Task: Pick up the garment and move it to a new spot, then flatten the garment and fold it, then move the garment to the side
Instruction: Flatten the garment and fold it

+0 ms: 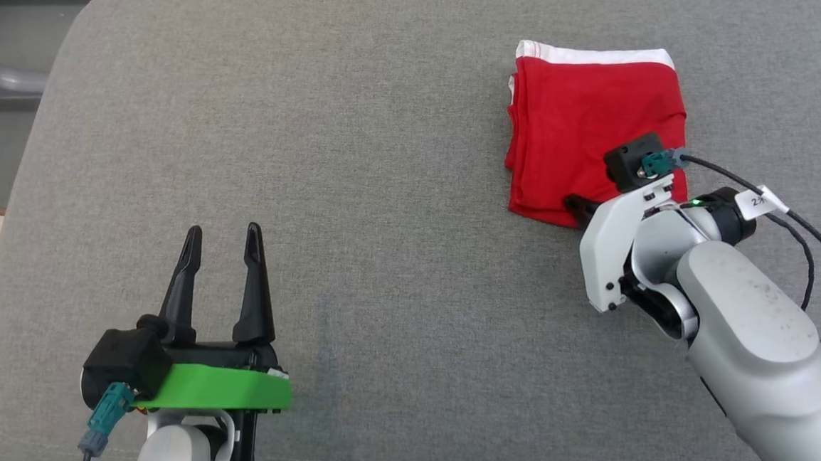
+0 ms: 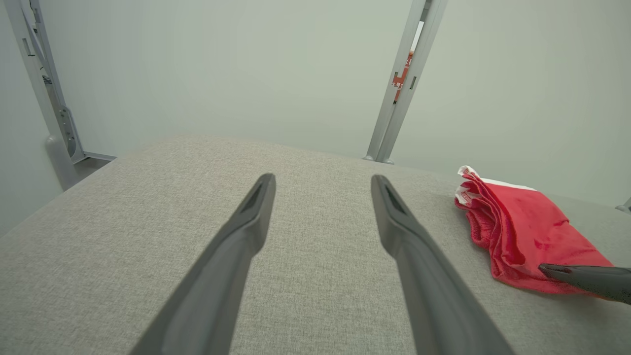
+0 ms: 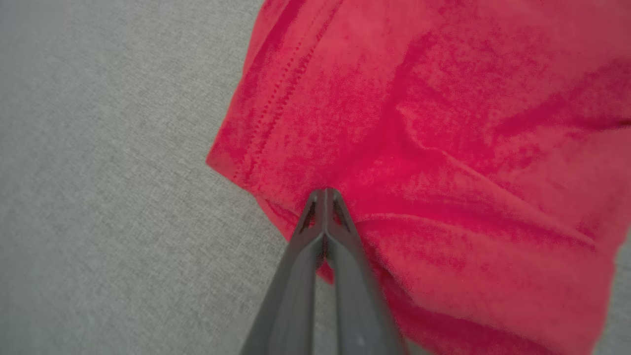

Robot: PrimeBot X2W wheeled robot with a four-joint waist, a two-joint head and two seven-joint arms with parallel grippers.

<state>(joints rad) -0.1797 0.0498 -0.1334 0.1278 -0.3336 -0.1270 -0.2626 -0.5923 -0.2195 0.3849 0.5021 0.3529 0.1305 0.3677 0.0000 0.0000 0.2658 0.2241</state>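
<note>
— Which step am I on?
— The last, I'd judge: on the grey cushion [image 1: 375, 118] your garment [image 1: 589, 127] sits folded, far right. Next, drag it sideways without spilling layers.
— Its look?
— Red, white band, stacked tidy. Your right gripper [image 3: 325, 193] is closed tight at its near edge; your left gripper [image 1: 222, 245] gapes wide, well apart.

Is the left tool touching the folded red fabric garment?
No, the left tool stands open over grey upholstery, apart from the red garment.

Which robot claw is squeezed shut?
The right gripper, its tips at the edge of the red garment: its two fingers press together. The left gripper holds its fingers wide apart over the grey cushion.
</note>
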